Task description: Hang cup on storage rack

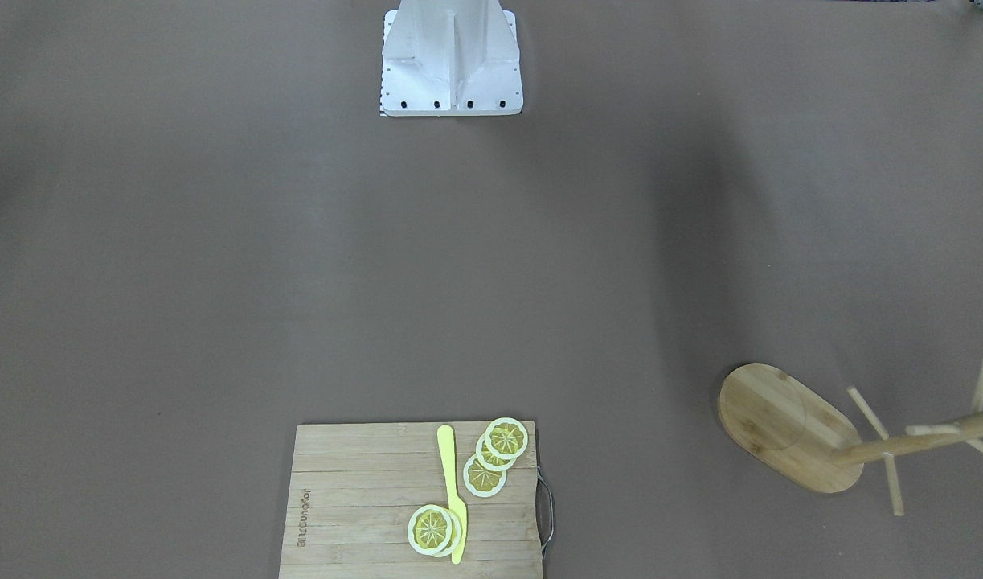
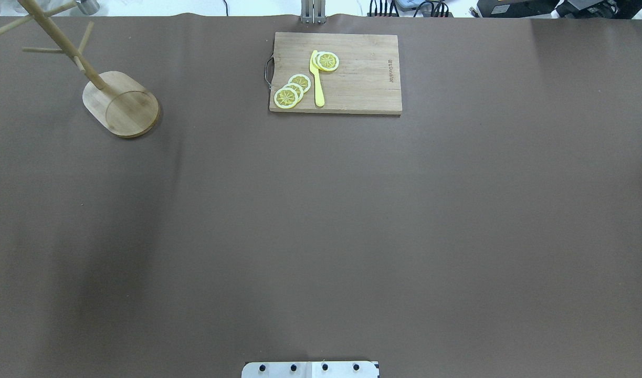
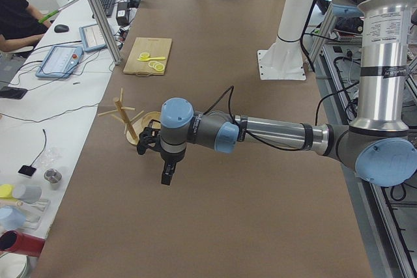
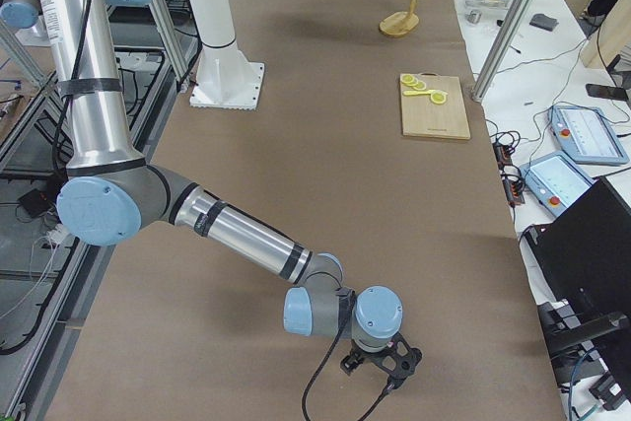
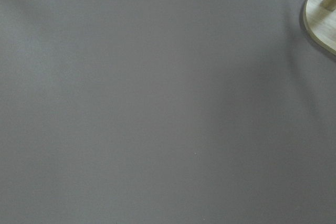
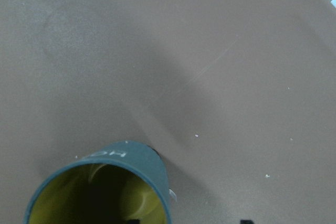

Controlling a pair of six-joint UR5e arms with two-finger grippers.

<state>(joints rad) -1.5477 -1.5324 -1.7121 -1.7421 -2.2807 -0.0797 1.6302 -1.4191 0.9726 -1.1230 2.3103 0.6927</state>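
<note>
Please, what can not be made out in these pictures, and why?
Cup: the right wrist view's bottom edge cuts it off; no handle shows.
Storage rack: the overhead view's top edge cuts off its post.
Left hand: shows only in the left side view; open or shut, unclear.
Right hand: seen well only in the right side view; it is still open.

The cup (image 6: pixel 102 184) is cropped below, the storage rack (image 1: pixel 772 418) at its top.

A robotics lab. Beyond the left gripper (image 3: pixel 167 177), a bench (image 3: pixel 26 105) holds teach pendants (image 3: pixel 60 62), a keyboard (image 3: pixel 107 1) and cables (image 3: pixel 40 122). Aluminium posts (image 3: pixel 98 14) stand beside it.
</note>
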